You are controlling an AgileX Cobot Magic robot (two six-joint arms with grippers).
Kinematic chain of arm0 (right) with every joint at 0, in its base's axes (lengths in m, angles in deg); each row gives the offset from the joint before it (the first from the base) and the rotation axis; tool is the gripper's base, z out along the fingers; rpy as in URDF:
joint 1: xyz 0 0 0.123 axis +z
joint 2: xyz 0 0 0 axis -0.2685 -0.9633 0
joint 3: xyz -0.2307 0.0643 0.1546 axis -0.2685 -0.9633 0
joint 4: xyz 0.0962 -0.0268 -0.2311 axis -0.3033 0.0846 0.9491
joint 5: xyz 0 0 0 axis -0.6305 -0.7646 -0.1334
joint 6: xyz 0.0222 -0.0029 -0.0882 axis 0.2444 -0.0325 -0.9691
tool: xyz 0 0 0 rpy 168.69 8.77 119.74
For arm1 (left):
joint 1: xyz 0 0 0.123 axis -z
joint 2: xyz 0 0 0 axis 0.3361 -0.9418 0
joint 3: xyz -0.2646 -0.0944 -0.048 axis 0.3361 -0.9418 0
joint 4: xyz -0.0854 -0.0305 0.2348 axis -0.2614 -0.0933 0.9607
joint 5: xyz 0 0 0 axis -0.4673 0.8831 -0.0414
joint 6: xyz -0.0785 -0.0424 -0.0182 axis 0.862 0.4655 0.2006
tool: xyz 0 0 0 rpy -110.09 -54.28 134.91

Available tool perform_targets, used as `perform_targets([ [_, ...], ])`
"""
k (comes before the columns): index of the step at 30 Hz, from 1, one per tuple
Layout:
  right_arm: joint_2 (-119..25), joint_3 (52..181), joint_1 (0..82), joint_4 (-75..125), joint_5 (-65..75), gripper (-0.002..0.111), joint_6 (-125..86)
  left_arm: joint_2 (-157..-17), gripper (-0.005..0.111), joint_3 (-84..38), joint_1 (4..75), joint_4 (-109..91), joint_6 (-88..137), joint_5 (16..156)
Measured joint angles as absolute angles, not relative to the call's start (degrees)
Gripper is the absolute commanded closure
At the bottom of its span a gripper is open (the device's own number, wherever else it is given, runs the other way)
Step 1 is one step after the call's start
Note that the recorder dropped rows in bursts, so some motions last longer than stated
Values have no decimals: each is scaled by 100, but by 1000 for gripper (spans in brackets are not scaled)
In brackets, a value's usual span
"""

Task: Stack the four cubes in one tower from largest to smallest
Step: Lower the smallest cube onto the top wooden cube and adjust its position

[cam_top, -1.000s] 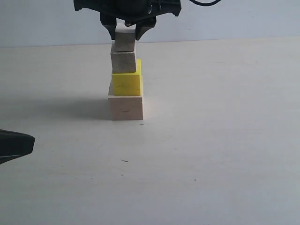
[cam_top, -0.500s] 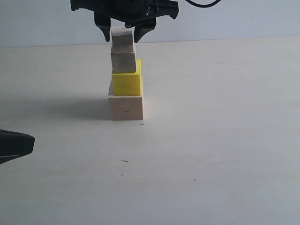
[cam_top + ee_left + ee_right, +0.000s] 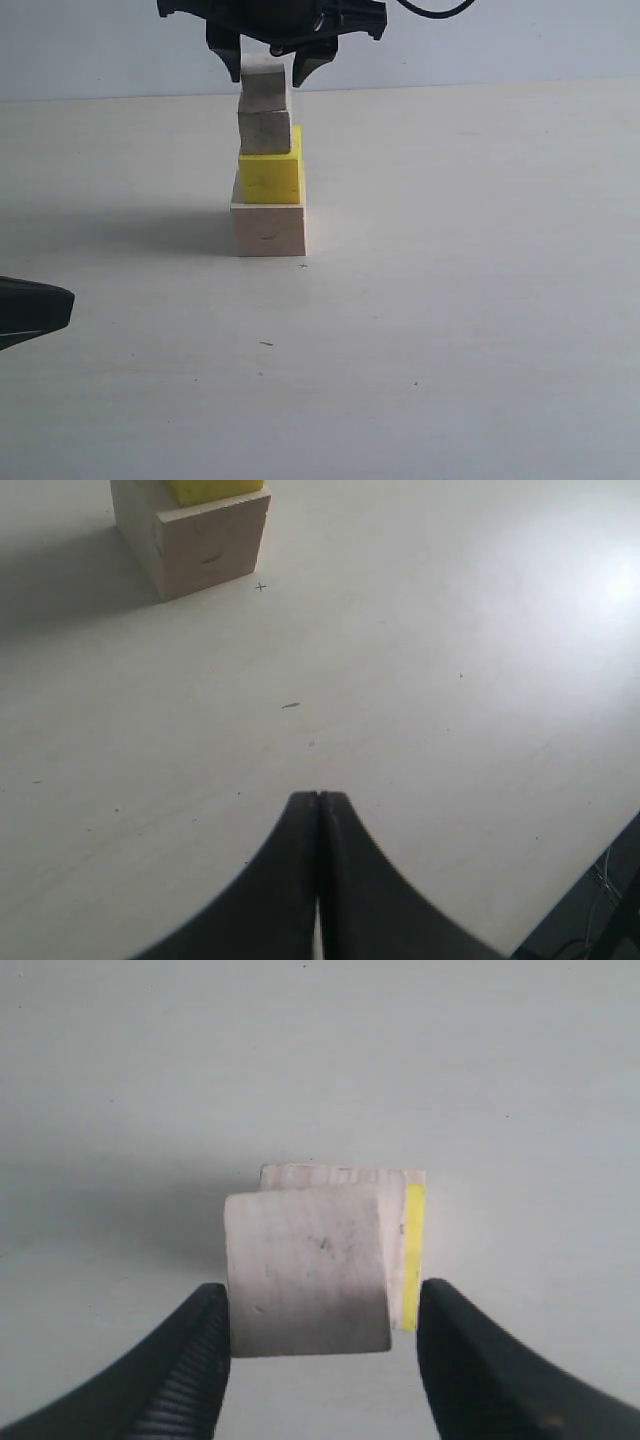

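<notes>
The tower stands left of centre in the exterior view. Its base is the largest pale wood cube [image 3: 268, 230], with the yellow cube [image 3: 270, 177] on it, then the plain wood cube [image 3: 265, 131] and the tiniest cube [image 3: 265, 83] on top. My right gripper [image 3: 266, 72] hangs over the tower, open, its fingers on either side of the tiniest cube. In the right wrist view one finger [image 3: 195, 1360] is close beside the tiniest cube [image 3: 305, 1270] and the other finger [image 3: 470, 1360] stands apart. My left gripper [image 3: 318, 798] is shut and empty, low at the left [image 3: 35, 310].
The pale table [image 3: 450, 300] runs back to a light wall. The tower's shadow falls to its left. In the left wrist view the largest cube [image 3: 210, 545] sits far ahead, and the table's edge [image 3: 600, 850] drops off at one corner.
The right gripper's fingers have spread a little away from the tiniest cube, which stays resting on the tower. The left gripper has not moved.
</notes>
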State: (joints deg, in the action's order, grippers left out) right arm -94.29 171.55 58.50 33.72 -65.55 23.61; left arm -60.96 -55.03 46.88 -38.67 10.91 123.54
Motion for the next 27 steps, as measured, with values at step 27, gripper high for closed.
perform_targets([
  [27, -9429, 17155, 5850, 3375, -6219, 54, 2598, -6096, 107, -5503, 4688, -3867, 1091, 12354],
])
